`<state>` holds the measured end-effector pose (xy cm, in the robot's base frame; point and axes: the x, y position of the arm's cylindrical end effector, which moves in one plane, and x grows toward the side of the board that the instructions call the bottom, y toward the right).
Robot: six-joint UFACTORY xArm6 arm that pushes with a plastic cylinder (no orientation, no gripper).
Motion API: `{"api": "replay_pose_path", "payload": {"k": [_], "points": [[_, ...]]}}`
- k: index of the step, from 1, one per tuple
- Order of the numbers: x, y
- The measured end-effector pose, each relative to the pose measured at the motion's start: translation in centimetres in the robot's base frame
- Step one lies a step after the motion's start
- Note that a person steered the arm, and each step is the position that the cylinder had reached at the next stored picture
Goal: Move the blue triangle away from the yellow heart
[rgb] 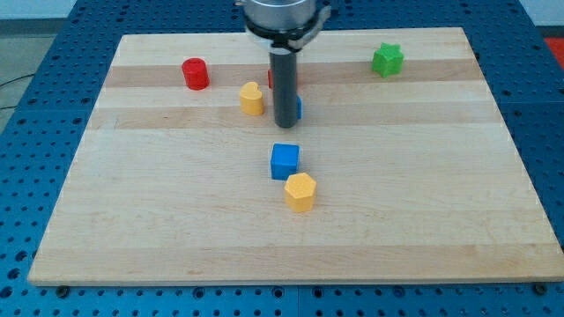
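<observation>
The yellow heart (252, 99) lies on the wooden board (159, 202) left of centre near the view's top. The blue triangle (299, 108) is mostly hidden behind my rod; only a blue sliver shows at the rod's right side. My tip (285, 124) rests on the board just right of the yellow heart and in front of the blue triangle, seeming to touch it. A red block (271, 77) shows as a sliver behind the rod's left side.
A red cylinder (195, 73) stands at the upper left. A green star (387, 60) sits at the upper right. A blue cube (285, 161) and a yellow hexagon (300, 191) lie close together below my tip, near the centre.
</observation>
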<state>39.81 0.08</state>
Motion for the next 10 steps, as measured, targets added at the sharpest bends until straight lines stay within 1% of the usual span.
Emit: {"api": "replay_pose_path", "payload": {"k": [1, 2, 4, 6, 8, 9, 10], "points": [[0.0, 2.3], [1.1, 2.4], [-1.9, -8.1], [-3.9, -13.1], [-5.2, -12.7], [-5.2, -9.9], [-4.1, -7.9]]}}
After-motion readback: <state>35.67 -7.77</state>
